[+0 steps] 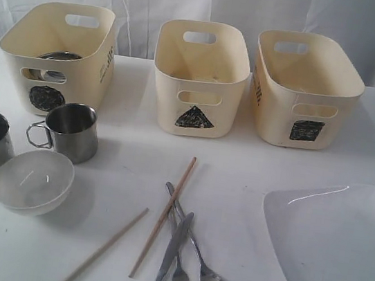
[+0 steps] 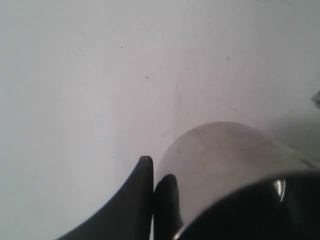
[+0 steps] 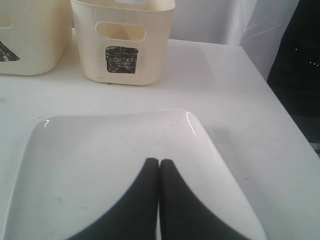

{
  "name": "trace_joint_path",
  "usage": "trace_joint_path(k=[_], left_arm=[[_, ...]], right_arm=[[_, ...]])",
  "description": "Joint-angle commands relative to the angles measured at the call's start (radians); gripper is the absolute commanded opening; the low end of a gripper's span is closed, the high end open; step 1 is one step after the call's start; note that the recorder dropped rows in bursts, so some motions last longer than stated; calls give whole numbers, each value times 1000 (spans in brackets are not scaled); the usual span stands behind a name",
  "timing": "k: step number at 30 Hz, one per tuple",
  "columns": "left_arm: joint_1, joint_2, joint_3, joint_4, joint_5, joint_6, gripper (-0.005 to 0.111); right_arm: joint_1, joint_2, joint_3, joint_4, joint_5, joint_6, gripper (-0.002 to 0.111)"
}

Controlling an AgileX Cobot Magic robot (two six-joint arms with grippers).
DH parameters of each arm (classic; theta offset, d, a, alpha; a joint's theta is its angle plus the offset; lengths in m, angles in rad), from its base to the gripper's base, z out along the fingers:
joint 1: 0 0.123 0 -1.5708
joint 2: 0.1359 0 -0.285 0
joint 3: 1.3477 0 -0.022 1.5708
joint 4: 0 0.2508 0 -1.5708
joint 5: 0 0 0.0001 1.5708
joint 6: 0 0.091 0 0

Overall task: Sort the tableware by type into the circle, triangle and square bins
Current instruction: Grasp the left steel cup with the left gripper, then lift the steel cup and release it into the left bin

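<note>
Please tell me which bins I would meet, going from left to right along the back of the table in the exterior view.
Circle bin → triangle bin → square bin.

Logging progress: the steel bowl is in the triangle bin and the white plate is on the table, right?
No. The steel bowl lies in the circle bin, not the triangle bin; the exterior view shows it. The white plate is on the table.
</note>
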State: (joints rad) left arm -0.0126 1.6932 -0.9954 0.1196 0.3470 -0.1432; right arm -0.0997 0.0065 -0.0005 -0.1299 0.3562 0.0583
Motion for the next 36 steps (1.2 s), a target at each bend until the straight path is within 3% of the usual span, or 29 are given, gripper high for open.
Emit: trace_joint_path(k=[1, 7, 13, 19, 21, 24, 28, 30, 33, 36], left_arm=[[0, -187, -9, 26, 21, -15, 0], [0, -422, -82, 5, -123, -19, 0], [0, -506, -93, -92, -609, -50, 0], [0, -399, -93, -42, -1010, -61, 0], [0, -304, -101, 26, -1147, -59, 0], [0, -122, -163, 44, -1249, -59, 0], [0, 116, -297, 46, -1169, -43, 0], [0, 185, -372, 57, -975, -14, 2], [0, 238, -465, 162, -697, -66, 19], [0, 252, -498, 254, -615, -173, 42]], right_arm=[[1, -7, 0, -1, -5, 2, 0], [1, -7, 0, -1, -5, 2, 0], [1, -7, 0, -1, -5, 2, 0], [1, -7, 0, -1, -5, 2, 0], [1, -7, 0, -1, -5, 2, 0], [1, -7, 0, -1, -5, 2, 0], [1, -7, 0, -1, -5, 2, 0], [1, -7, 0, -1, -5, 2, 0], [1, -7, 0, -1, -5, 2, 0], [1, -7, 0, -1, -5, 2, 0]])
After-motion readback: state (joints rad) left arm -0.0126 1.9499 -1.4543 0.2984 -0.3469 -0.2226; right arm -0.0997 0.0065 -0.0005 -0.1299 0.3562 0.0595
